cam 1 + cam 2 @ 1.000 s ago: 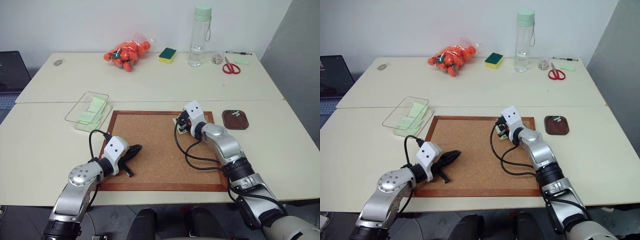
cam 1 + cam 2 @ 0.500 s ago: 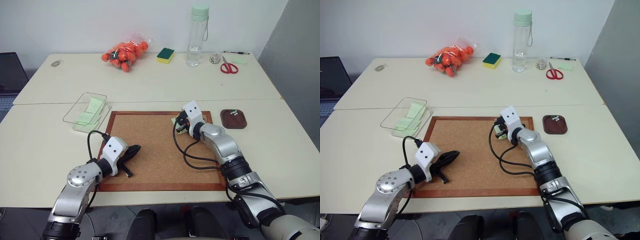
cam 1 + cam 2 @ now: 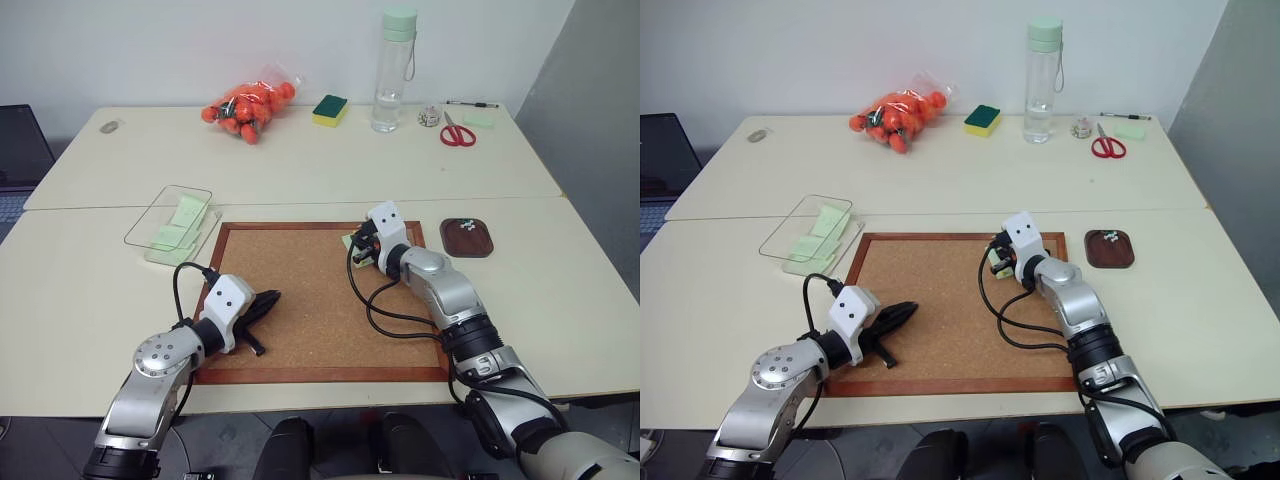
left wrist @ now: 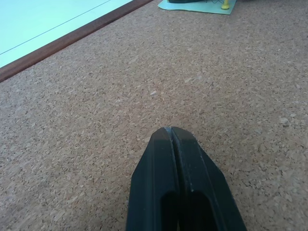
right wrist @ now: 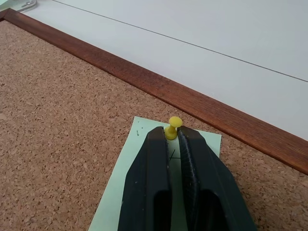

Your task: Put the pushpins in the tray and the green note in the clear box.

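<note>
A pale green note [image 5: 120, 192] lies on the cork board [image 3: 320, 300] near its far edge, pinned by a yellow pushpin [image 5: 172, 128]. My right gripper [image 5: 169, 134] is shut on that pushpin, whose head pokes out between the fingertips; from the head camera the gripper [image 3: 358, 243] hides most of the note. My left gripper [image 3: 268, 300] is shut and holds nothing, low over the board's near left part [image 4: 169, 131]. The brown tray [image 3: 468, 252] sits right of the board with a few pushpins [image 3: 464, 226] inside. The clear box [image 3: 150, 212], left of the board, holds green notes.
Along the table's far side are a bag of orange items [image 3: 245, 103], a green-and-yellow sponge [image 3: 333, 108], a tall clear bottle [image 3: 393, 70] and red scissors [image 3: 456, 133]. A laptop [image 3: 18, 150] stands at the far left. Black cables hang from both wrists over the board.
</note>
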